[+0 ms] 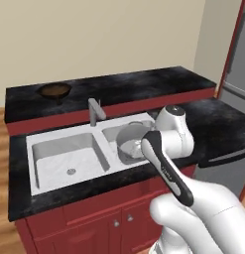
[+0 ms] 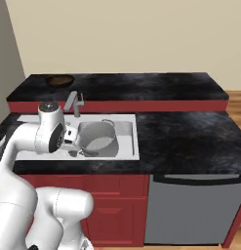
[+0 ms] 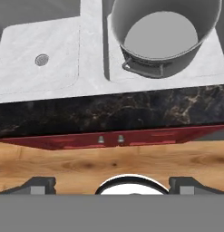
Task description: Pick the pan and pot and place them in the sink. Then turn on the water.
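The grey pot (image 1: 130, 144) (image 2: 97, 139) (image 3: 161, 34) stands upright in the right basin of the white sink (image 1: 54, 158) (image 2: 127, 132) (image 3: 41, 41). The dark-brown pan (image 1: 54, 91) (image 2: 59, 80) rests on the raised back counter, far left, behind the sink. My gripper (image 3: 112, 185) (image 2: 75, 145) hangs above the counter's front edge, just in front of the pot. It is open with nothing between its fingertips (image 3: 38, 183). In the left base view my own forearm covers the hand.
A short grey faucet (image 1: 95, 111) (image 2: 74, 103) stands between the basins; no water shows. Black counter runs right of the sink, over a grey dishwasher (image 2: 190, 205). A fridge (image 1: 238, 59) stands at the far right. Red cabinets and wooden floor lie below.
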You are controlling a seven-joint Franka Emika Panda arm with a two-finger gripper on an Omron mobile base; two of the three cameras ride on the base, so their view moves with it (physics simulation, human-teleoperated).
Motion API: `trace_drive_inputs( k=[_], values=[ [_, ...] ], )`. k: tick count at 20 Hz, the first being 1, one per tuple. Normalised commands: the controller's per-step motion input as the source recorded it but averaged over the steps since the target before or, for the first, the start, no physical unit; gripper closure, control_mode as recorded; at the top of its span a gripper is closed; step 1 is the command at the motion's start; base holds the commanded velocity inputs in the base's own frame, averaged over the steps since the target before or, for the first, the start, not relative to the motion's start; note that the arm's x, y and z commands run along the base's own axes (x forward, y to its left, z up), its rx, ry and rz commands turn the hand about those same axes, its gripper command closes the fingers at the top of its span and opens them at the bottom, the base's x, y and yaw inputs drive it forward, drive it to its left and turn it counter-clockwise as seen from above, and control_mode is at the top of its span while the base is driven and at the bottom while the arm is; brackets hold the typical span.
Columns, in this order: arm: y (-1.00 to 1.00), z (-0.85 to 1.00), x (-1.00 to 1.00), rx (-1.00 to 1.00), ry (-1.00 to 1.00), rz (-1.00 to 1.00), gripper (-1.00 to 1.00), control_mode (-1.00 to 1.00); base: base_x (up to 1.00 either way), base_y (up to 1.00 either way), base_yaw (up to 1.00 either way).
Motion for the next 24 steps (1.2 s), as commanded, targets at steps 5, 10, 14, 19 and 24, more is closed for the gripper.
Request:
trace_drive_inputs(
  k=[5,10,14,19,24],
  values=[
    [0.0,0.0,0.0,0.0,0.0,0.0,-1.0,1.0,-0.33,1.0,0.0],
    [0.0,0.0,0.0,0.0,0.0,0.0,-1.0,1.0,-0.05,1.0,0.0],
    [0.0,0.0,0.0,0.0,0.0,0.0,-1.0,1.0,0.0,1.0,-0.02],
    [0.0,0.0,0.0,0.0,0.0,0.0,-1.0,1.0,0.11,1.0,-0.14],
    [0.0,0.0,0.0,0.0,0.0,0.0,-1.0,1.0,0.58,1.0,-0.29]
  ],
)
